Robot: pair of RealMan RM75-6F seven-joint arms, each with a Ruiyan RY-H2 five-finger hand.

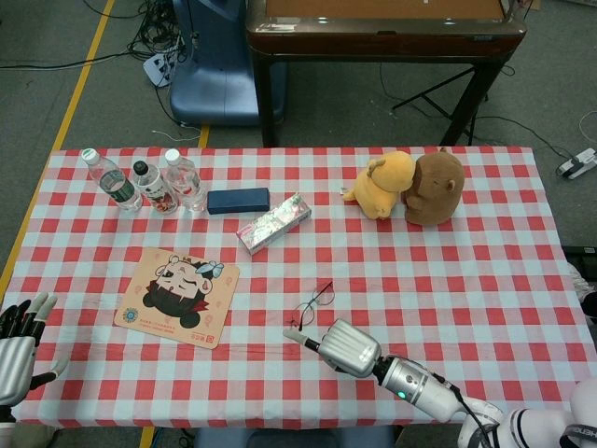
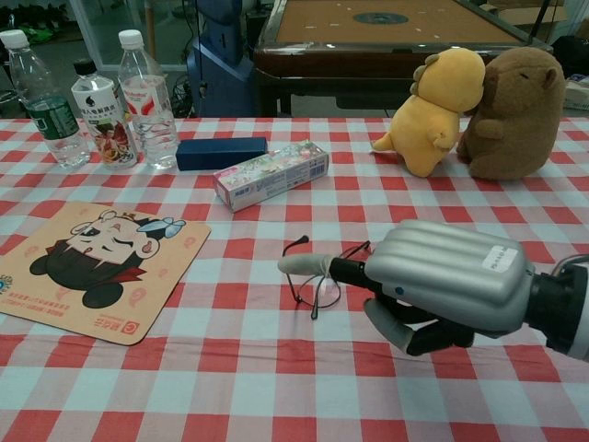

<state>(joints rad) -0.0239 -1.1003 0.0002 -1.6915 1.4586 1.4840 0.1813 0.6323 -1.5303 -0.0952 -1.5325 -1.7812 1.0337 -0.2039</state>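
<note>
— Where is your right hand?

— My right hand hovers low over the worktop, near its front edge. One finger sticks out straight, the rest are curled under the palm, and it holds nothing.

— And the eyeglasses?

— The wire-rimmed eyeglasses lie folded open on the checked cloth, just at 10 o'clock from the hand. In the chest view the outstretched fingertip crosses over the frame; whether it touches I cannot tell.

— What about your left hand?

— My left hand hovers over the worktop's near left corner, fingers spread, empty, well apart from everything.

— What else is around?

— A cartoon mouse pad sits at 9 o'clock from the eyeglasses. At 11 o'clock lie a printed carton and a dark blue case, with three water bottles beyond. At 1 o'clock a yellow plush toy leans against a brown plush toy.
</note>
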